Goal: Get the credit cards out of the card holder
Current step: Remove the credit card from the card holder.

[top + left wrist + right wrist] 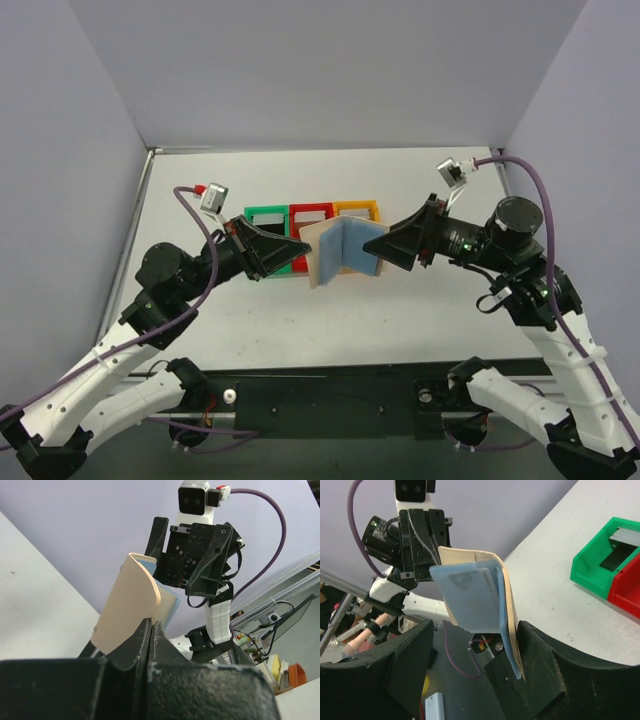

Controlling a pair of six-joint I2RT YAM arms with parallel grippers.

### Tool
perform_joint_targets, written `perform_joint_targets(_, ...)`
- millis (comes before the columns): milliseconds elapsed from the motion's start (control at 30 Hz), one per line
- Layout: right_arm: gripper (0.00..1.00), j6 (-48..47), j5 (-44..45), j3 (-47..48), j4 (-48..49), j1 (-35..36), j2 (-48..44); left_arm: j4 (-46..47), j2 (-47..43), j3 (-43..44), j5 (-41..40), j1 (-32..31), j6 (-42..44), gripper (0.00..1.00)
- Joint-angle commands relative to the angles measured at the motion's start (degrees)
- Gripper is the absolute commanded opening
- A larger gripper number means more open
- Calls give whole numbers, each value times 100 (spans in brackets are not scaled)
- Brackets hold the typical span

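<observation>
L gripper (151,626): my jaws are pressed together on the card holder (335,255), pinching the lower edge of its tan outer flap. In the L wrist cam that flap curves up & away from my fingertips. R gripper (475,630): my jaws stand wide apart w/ the holder's other flap between them. Its edge sits just beside one finger, can't tell if touching, and the other finger is well clear, so no grip on that side. The holder hangs open like a book, up off the table (400,320), between both arms, light blue inner panels showing. Behind it on the table: green bin (268,215), red bin (311,213), orange bin (356,210), side by side in a row. In the top cam the holder overlaps the red & orange bins' near edges.
</observation>
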Motion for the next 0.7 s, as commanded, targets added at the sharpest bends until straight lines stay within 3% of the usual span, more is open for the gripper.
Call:
perform_joint_targets(0,61,-242,83,92,-21,310,142,755,-52,21,71,24,-189,0)
perform_joint_targets(233,47,101,-189,-137,402,538,283,1037,-123,-40,-43,59,-321,0)
perform_joint_targets(533,0,74,-128,65,236,565,300,923,-228,-145,-35,130,-374,0)
perform_joint_targets(667,0,118,-216,302,122,565,370,782,-237,-242,-17,174,-383,0)
